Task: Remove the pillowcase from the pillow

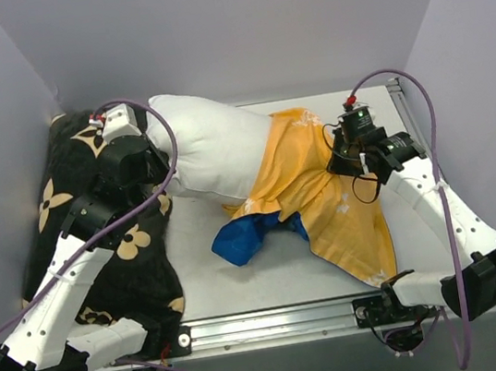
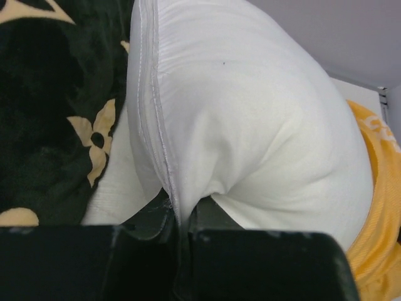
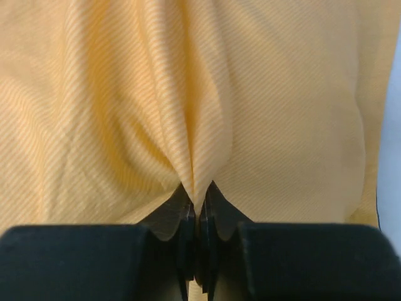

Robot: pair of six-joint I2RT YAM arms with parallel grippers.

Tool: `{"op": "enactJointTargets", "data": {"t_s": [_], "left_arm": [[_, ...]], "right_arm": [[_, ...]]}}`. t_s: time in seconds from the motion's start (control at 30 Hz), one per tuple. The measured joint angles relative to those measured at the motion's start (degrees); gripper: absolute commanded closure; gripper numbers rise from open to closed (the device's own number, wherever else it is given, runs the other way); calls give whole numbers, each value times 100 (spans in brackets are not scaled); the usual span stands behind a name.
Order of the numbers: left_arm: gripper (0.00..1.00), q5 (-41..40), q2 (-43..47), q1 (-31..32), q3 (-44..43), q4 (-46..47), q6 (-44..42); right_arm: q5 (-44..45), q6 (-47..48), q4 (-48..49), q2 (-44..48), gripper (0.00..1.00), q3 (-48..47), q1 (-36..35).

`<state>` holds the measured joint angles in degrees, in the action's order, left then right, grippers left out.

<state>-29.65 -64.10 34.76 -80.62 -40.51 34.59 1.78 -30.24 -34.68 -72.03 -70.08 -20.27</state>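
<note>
The white pillow point(image 1: 214, 148) lies at the back middle, its right end still inside the pillowcase point(image 1: 324, 193), which is orange-yellow on top with a blue part point(image 1: 246, 237) showing at the front. My left gripper point(image 1: 156, 162) is shut on the pillow's seamed left edge; the left wrist view shows the seam point(image 2: 160, 125) pinched between the fingers point(image 2: 150, 219). My right gripper point(image 1: 342, 157) is shut on a fold of the pillowcase point(image 3: 197, 125), which fills the right wrist view.
A black cushion with tan flower motifs point(image 1: 97, 236) lies along the left side under my left arm, also in the left wrist view point(image 2: 56, 113). Grey walls close in the back and sides. A metal rail point(image 1: 277, 316) runs along the table's near edge.
</note>
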Motion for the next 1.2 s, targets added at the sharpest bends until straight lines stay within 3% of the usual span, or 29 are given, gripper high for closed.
{"op": "enactJointTargets", "data": {"t_s": [0.3, 0.7, 1.2], "left_arm": [[100, 577, -404, -162, -1893, -179, -474], [100, 605, -411, -166, -2946, -785, -1045], [100, 566, -179, 24, -3091, -1040, -1303]], "right_arm": [[-872, -138, -70, 17, 100, -466, 1954], [-1506, -437, -247, -844, 100, -1062, 2444], [-1980, -584, -579, -1012, 100, -1294, 3167]]}}
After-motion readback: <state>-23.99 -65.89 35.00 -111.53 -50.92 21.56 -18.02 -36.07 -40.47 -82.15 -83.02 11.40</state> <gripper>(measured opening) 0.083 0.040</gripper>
